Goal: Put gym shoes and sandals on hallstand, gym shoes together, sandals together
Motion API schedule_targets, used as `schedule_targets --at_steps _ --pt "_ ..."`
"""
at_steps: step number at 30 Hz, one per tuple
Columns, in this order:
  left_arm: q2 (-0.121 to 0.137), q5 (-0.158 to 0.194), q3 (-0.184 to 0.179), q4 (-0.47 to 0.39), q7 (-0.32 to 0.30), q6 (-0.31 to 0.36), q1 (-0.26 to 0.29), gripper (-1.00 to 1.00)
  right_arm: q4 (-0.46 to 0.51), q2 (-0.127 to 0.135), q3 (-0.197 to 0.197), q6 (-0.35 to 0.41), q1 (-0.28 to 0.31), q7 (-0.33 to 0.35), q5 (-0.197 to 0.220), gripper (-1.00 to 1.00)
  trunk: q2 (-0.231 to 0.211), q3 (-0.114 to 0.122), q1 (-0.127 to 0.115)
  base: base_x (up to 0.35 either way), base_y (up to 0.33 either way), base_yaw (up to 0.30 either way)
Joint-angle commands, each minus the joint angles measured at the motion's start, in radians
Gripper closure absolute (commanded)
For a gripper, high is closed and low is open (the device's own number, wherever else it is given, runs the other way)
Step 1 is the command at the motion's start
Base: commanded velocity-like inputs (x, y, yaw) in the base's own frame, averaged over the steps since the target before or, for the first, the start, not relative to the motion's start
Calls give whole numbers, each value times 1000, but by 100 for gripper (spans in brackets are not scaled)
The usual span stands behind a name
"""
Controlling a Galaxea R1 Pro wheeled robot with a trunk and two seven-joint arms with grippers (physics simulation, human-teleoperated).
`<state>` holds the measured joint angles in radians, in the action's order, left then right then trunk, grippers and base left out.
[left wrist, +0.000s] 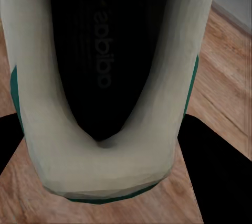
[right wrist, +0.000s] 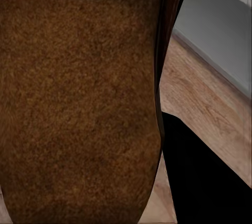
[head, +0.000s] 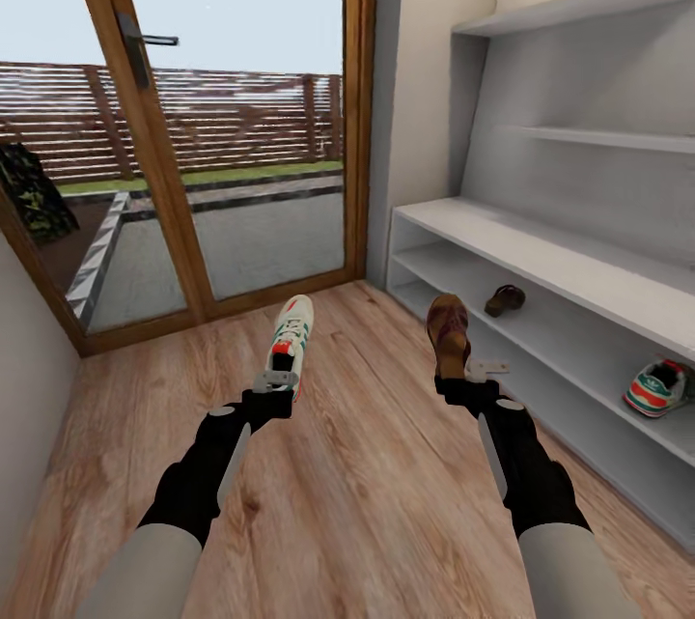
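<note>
Ahead of the left gripper point(head: 280, 379) a gym shoe point(head: 292, 337) is pinched; the right gripper point(head: 463, 370) pinches a sandal point(head: 449, 331), hallstand point(head: 541, 257) edge beside, open corridor floor point(head: 367, 464) between

Two arms: pale grey upper sleeves, black forearms with grey side panels. Left gripper point(head: 281, 379) and right gripper point(head: 480, 370) have black fingers, with a small light grey piece at the black wrists.

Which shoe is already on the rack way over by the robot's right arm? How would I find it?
Look at the grey-white shoe rack along the right wall. On a lower shelf, at the end nearest the robot, sits a white sneaker with green stripes and red-orange trim. The other shoe on that shelf, nearer the glass door, is a small brown sandal.
</note>
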<state>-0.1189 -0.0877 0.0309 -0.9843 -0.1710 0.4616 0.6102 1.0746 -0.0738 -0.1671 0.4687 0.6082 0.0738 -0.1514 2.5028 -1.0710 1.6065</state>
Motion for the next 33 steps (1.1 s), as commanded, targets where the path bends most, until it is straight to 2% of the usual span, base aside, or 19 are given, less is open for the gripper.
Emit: schedule_targets --at_steps 1,18,33 --pt "-1 -9 3 -2 -7 5 0 100 1 -1 -3 5 1 6 -8 100 0 -1 0 10 6 -252" --pt "-1 -9 4 -2 -7 5 0 100 1 -1 -3 5 1 6 -8 100 0 5 0 2 1 -255" --pt "-1 -9 3 6 -8 4 0 100 1 -1 -3 5 1 6 -8 100 0 16 0 239 215 -263"
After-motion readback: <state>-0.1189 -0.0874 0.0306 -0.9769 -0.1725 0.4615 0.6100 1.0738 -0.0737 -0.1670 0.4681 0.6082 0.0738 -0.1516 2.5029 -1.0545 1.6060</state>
